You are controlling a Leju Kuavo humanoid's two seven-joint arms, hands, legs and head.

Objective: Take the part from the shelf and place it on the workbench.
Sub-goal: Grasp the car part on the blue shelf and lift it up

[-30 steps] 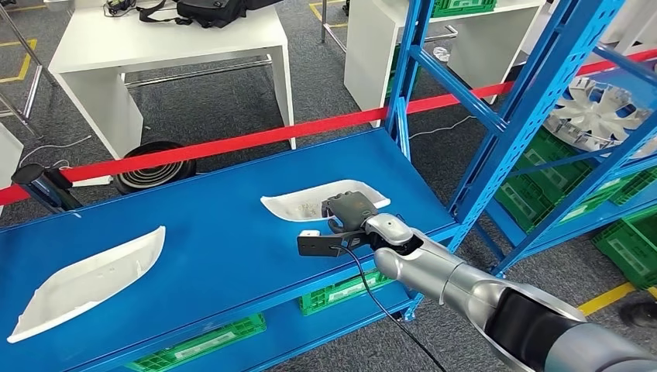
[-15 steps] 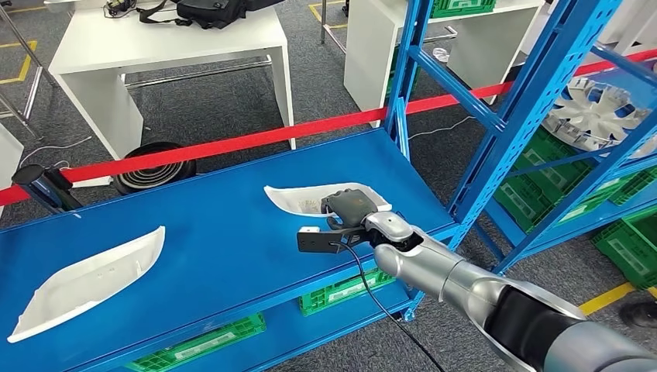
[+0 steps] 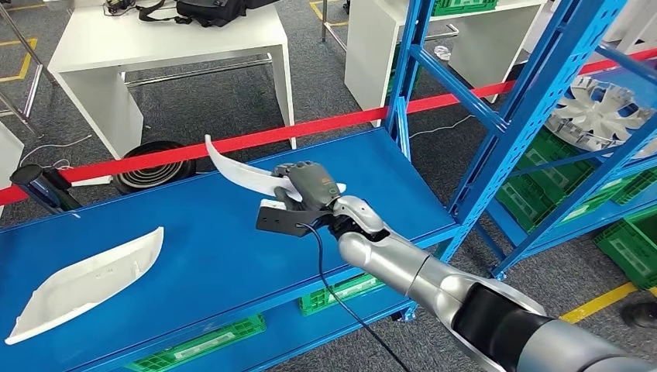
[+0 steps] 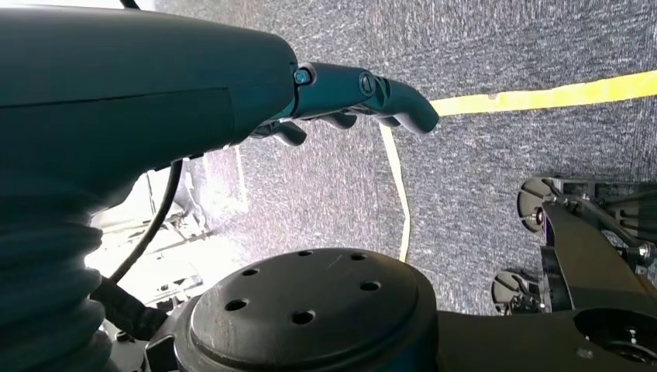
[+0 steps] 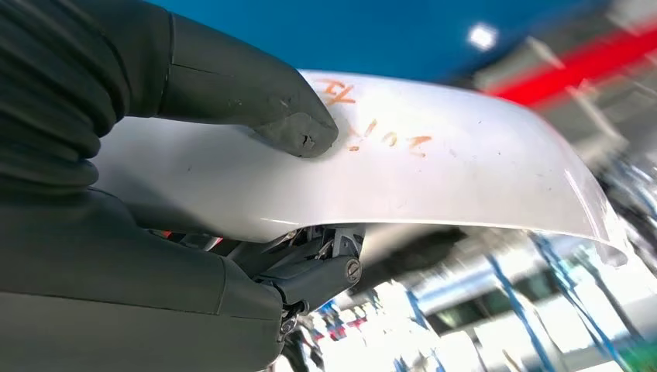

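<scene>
White plastic is seen twice on the blue shelf: a second curved part lies flat at the shelf's nine o'clock end, well apart from the action. Near the shelf's middle, the curved white part is held clear of the blue surface, tilted, its pointed tip raised toward eleven o'clock against the red barrier tape. It is gripped by the right hand, whose thumb is pressed on the panel's face beside orange handwriting while darker fingers are curled beneath. A white hubcap is racked at three o'clock. The left hand is hung over grey carpet, fingers partly curled, nothing held.
</scene>
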